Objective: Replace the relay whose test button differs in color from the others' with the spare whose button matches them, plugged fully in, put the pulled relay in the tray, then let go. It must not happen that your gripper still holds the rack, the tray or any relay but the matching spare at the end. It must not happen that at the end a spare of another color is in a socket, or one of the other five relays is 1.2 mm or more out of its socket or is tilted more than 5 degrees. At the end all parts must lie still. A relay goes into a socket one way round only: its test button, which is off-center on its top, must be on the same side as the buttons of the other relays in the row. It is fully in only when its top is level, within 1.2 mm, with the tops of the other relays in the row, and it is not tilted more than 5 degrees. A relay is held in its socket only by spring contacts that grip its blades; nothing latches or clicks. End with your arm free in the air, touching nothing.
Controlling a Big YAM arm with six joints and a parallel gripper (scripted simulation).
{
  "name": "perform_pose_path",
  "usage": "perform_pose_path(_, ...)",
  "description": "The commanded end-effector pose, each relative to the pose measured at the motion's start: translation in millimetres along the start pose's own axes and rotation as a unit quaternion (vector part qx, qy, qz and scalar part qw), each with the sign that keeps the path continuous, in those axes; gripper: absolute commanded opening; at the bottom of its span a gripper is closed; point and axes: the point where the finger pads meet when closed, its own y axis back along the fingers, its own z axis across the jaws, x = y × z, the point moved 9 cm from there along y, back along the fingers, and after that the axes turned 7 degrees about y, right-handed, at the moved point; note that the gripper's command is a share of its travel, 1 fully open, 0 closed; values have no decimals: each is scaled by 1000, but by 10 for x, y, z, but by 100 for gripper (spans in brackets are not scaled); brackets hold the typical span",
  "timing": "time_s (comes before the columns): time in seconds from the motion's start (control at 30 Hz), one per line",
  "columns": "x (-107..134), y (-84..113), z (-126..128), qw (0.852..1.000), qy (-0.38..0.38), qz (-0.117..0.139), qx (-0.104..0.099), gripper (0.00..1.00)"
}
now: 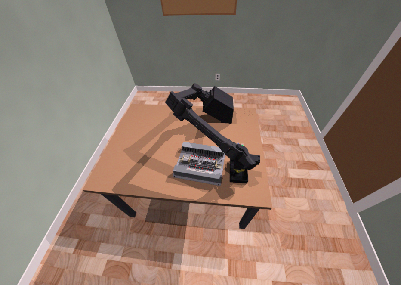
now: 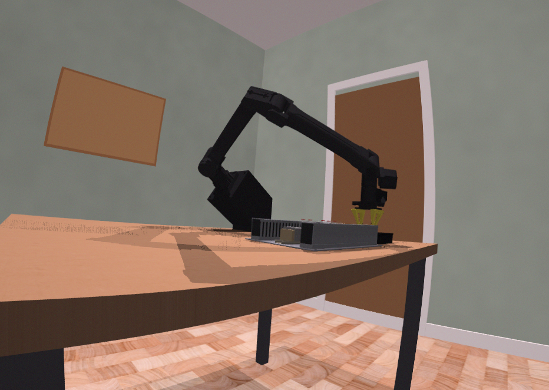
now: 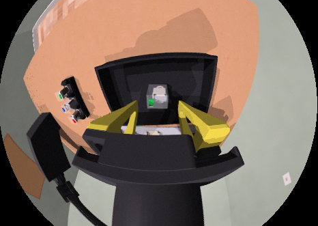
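A clear-cased relay with a green button (image 3: 157,95) stands in the black tray (image 3: 157,55) (image 1: 239,181) (image 2: 386,238). My gripper (image 3: 157,104) (image 2: 367,222) is open and empty above the tray, pointing down. In the wrist view the relay appears between and beyond the fingertips. In the top view, relays with red buttons (image 1: 192,158) (image 1: 208,161) stand in the socket row, with a gap at the middle socket (image 1: 200,161). The black spare holder (image 3: 79,97) carries a green-button spare (image 3: 63,92), a blue-button spare (image 3: 69,105) and a red-button spare (image 3: 76,117).
The grey panel (image 1: 197,177) (image 2: 346,235) with slotted ducts stands left of the tray in the top view. Its wire duct (image 1: 202,149) rises behind the relay row. The spare holder is behind the tray, partly hidden by the arm. The table edge (image 1: 178,200) runs along the front.
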Motion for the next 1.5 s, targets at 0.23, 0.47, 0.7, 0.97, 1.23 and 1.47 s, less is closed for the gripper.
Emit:
perform_pose_path(0.23, -15, 382, -146, 999, -11, -9, 30, 59)
perform_pose_path(0.47, -12, 396, -154, 999, -11, -10, 31, 59)
perform_pose_path(0.7, -27, 388, -148, 999, -10, -9, 30, 59)
perform_pose_path(0.97, -34, 386, -149, 999, -10, -9, 30, 59)
perform_pose_path(1.23, -24, 424, -156, 999, -11, -10, 31, 59)
perform_pose_path(1.47, -2, 698, -158, 999, -14, -12, 32, 59)
